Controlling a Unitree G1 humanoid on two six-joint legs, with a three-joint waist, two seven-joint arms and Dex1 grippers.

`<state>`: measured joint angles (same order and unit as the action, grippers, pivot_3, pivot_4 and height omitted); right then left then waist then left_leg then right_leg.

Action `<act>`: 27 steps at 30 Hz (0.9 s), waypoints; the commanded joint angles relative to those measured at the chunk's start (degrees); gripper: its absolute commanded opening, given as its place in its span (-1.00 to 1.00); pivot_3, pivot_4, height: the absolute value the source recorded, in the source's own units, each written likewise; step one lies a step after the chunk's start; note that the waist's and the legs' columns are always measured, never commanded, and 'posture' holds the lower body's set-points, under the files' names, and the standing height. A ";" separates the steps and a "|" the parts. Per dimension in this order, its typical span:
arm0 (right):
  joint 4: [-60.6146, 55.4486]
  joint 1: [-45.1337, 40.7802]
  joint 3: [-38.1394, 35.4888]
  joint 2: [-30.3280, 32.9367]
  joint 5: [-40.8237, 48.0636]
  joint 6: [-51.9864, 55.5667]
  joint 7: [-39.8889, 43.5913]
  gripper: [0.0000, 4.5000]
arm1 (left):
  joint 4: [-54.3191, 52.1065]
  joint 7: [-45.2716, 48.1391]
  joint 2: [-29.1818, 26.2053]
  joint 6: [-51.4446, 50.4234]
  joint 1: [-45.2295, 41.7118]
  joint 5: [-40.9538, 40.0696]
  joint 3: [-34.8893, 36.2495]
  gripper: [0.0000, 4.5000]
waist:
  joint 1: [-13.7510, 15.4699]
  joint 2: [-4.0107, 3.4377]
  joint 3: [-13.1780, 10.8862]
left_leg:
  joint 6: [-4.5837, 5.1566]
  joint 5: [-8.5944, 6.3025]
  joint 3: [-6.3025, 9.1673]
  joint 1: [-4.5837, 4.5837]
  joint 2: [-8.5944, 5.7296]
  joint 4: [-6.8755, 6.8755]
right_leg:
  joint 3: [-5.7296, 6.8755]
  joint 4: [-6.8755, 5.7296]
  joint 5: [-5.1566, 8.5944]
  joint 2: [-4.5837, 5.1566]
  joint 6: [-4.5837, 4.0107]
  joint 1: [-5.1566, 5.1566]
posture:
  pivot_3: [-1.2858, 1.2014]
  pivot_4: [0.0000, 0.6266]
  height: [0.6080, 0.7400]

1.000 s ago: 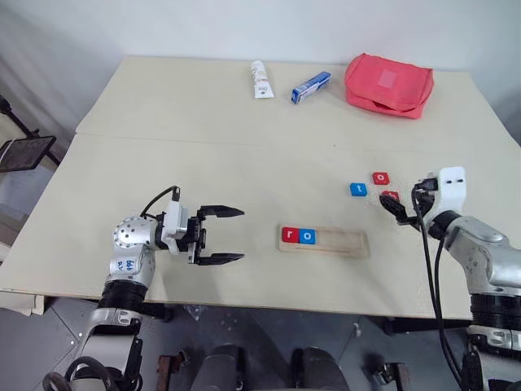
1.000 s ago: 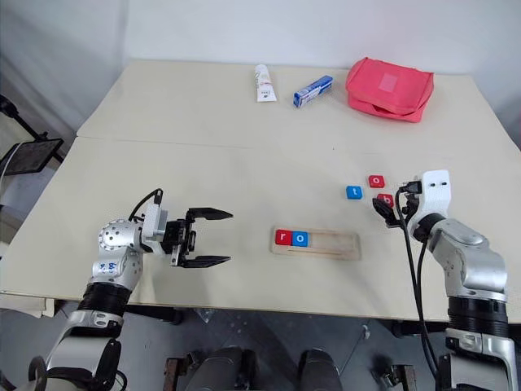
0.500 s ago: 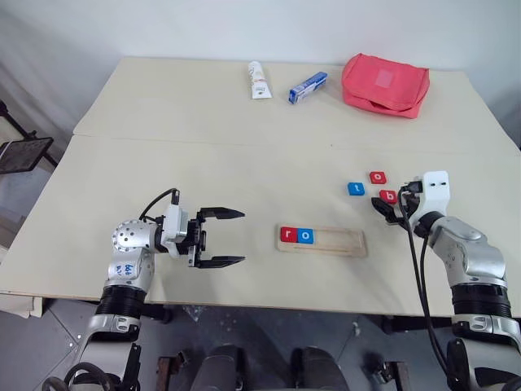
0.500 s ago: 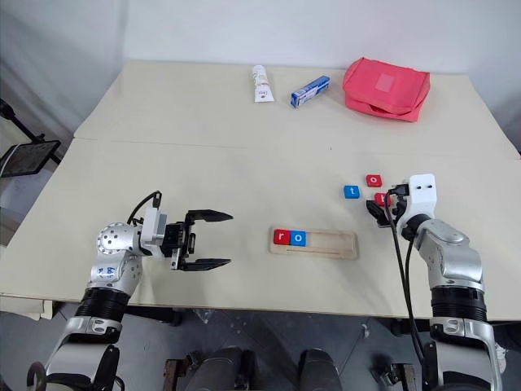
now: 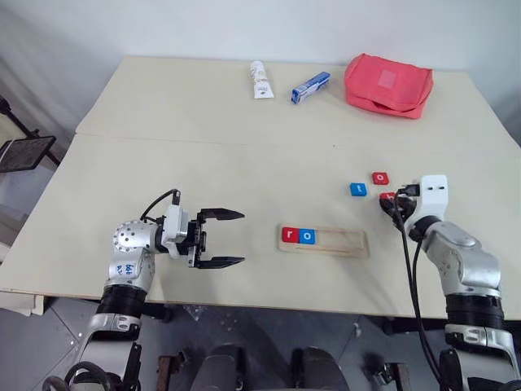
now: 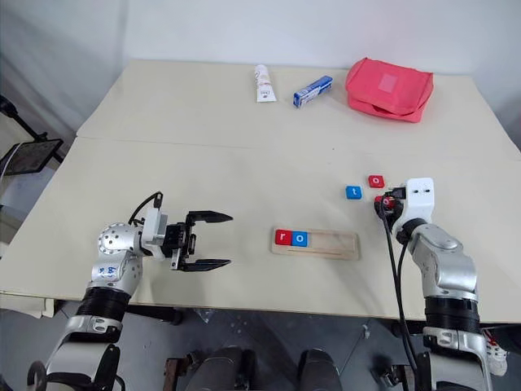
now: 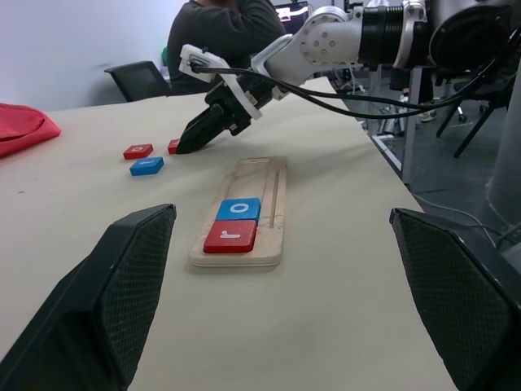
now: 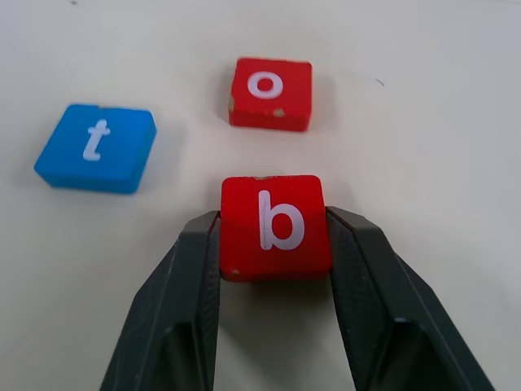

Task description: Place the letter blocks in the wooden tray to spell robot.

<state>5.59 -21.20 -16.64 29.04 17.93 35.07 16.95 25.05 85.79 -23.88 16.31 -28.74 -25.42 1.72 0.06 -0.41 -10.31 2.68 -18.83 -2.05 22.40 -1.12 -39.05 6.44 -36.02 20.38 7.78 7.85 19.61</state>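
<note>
- The right tool (image 8: 273, 236) has just drawn its two black fingers (image 8: 183, 277) in from a wide spread; they now press on both side faces of the red b block (image 8: 275, 224), so it is clamped on that tile.
- The b block looks to be resting on the worktop (image 5: 203, 163) under the grip; I cannot tell that it has been lifted at all.
- Just beyond the tool's tips lies the red o block (image 8: 269, 92), apart from the b; off to one side of it, also apart, lies the blue t block (image 8: 96, 147). Neither is touched.
- Farther off, toward the robot's left of the right tool, sits the wooden tray (image 5: 324, 241), with the red r block (image 5: 290, 235) and the blue o block (image 5: 307, 237) side by side at its left end. The rest of the groove is bare.
- The left tool (image 5: 232, 238) hangs well away beyond the tray, its jaws spread and holding nothing; it has kept its place.
- Judgement: this closing marks the pick of the third letter. What remains is lifting b, carrying it to the tray and setting it next to the blue o, then the red o and the t.
- A risk: the pinch sits low on the tile's sides, so it could slip on the lift.
</note>
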 commanded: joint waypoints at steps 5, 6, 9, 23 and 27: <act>-29.37 13.79 -4.62 -3.86 3.81 10.50 -6.91 -0.35 | 4.22 1.03 -0.93 1.34 -2.58 0.58 0.27 1.00 | -0.06 0.00 0.00 | -0.01 0.00 -0.01 0.03 0.02 0.05 | -0.02 0.01 0.00 -0.02 0.00 0.05 | 0.03 -0.52 1.00; -31.82 15.37 -4.63 -4.71 3.84 11.53 -7.75 -0.35 | 4.76 1.05 -1.04 1.34 -2.89 0.69 0.23 1.00 | -0.08 0.00 0.00 | -0.01 0.00 -0.01 0.02 0.02 0.05 | -0.02 0.01 0.00 -0.03 0.00 0.04 | 0.03 -0.52 1.00; -37.37 19.85 -5.01 -9.28 3.85 13.14 -11.40 -0.35 | 5.99 1.45 -0.82 1.67 -3.84 0.70 0.11 1.00 | -0.10 0.00 0.00 | -0.01 0.00 -0.05 -0.01 -0.01 0.04 | -0.10 0.00 0.00 -0.02 0.00 0.04 | 0.03 -0.52 1.00; -37.83 23.10 -3.11 -13.02 1.86 11.15 -14.10 -0.35 | 9.28 2.37 -0.10 3.02 -7.17 1.03 -0.60 1.00 | -0.16 0.00 0.00 | -0.01 0.00 -0.08 -0.03 -0.02 0.05 | -0.20 0.00 0.00 -0.07 0.00 0.07 | 0.03 -0.52 1.00; -38.43 23.82 -3.46 -13.08 1.74 10.81 -14.26 0.39 | 7.86 2.59 -0.68 2.21 -6.46 0.54 -0.51 1.00 | -0.14 0.00 0.00 | -0.01 0.00 -0.08 -0.03 -0.02 0.05 | -0.20 0.00 0.00 -0.07 0.00 0.06 | 0.03 -0.52 1.00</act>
<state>-31.40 2.21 -19.02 16.11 20.12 47.24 2.88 34.56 85.96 -23.90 18.59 -35.39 -24.34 1.08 -0.07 -0.41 -10.31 2.67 -18.83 -2.13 22.36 -1.14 -39.01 6.22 -36.02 20.38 7.71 7.85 19.67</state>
